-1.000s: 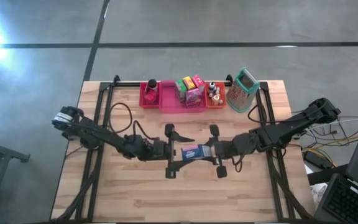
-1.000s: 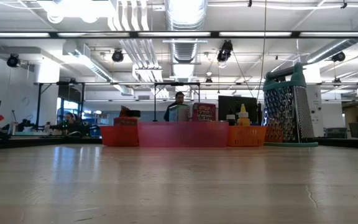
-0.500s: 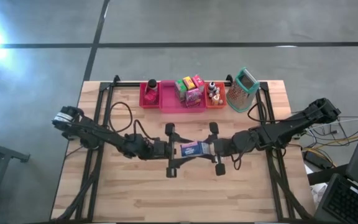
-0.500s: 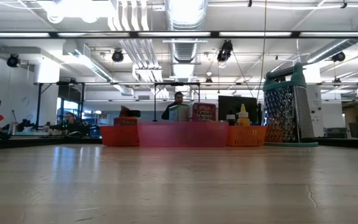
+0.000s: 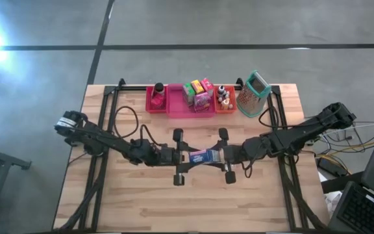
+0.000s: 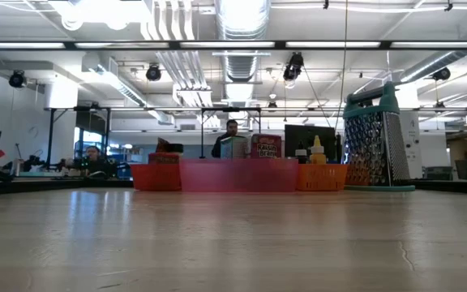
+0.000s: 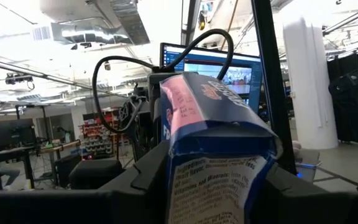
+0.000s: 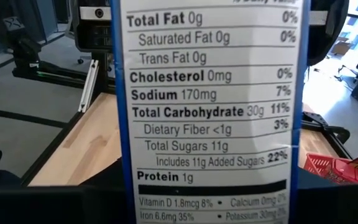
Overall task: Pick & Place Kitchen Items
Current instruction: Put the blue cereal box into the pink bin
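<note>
On the wooden surface [image 5: 141,201], three bins sit in a row at the far edge: a long pink one [image 5: 191,107] holding about three colourful boxes [image 5: 198,93], a red one [image 5: 156,100] with a small item, and an orange one [image 5: 224,104] with small bottles. A grater [image 5: 252,95] stands beside them. Mid-surface, the left pincer [image 5: 186,158] and right pincer [image 5: 221,156] meet at one blue box [image 5: 201,156], each with its jaws around an end; whether either truly grips, I cannot tell.

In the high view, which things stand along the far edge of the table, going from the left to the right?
Red bin → pink bin holding colourful boxes → orange bin holding small bottles → box grater.
</note>
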`<state>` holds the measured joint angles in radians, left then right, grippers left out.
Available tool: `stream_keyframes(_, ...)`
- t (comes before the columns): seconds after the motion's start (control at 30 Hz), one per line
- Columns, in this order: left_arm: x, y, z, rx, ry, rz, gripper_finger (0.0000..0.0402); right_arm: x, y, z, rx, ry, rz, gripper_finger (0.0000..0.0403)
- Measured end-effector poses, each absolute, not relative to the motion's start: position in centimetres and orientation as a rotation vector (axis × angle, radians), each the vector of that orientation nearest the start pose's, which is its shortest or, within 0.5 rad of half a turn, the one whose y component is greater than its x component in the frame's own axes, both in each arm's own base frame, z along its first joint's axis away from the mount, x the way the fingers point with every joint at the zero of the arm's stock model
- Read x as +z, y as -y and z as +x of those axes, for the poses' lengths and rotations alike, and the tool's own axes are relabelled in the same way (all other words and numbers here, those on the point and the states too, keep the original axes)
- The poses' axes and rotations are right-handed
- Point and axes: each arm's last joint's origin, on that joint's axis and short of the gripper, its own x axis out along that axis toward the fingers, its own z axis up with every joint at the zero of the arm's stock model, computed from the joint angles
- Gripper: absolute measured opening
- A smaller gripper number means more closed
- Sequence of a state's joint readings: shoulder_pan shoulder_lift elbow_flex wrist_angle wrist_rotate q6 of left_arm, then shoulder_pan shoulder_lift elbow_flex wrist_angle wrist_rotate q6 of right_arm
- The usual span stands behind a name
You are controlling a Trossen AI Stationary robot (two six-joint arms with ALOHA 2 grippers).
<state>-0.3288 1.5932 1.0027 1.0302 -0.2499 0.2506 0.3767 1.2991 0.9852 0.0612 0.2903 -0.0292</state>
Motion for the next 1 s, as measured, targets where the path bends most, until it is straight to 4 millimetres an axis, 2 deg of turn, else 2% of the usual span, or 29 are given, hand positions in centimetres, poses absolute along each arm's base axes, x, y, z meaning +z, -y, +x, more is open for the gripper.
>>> stream_keyframes(0.27,32.1,10.5,33.4,-0.027,0.421,0.128,0.0144,31.4,-10.0,27.5,0.072,-0.252,-0.057,0.0210)
stream_keyframes(0.47,31.9,10.5,33.5,-0.026,0.403,0.138,0.0144,31.4,-9.8,27.3,0.039,-0.278,-0.048,0.0262)
stream_keyframes(0.7,32.2,10.2,33.1,0.048,0.345,0.173,0.0144,32.3,-9.0,24.3,0.012,-0.423,0.041,0.0310)
stream_keyframes(0.83,32.2,9.5,32.8,0.128,0.243,0.217,0.0144,32.4,-8.8,22.2,-0.002,-0.512,0.105,0.0325)
stream_keyframes(1.0,31.9,7.3,32.5,0.187,0.085,0.253,0.0144,30.9,-8.2,20.2,-0.064,-0.605,0.166,0.0334)
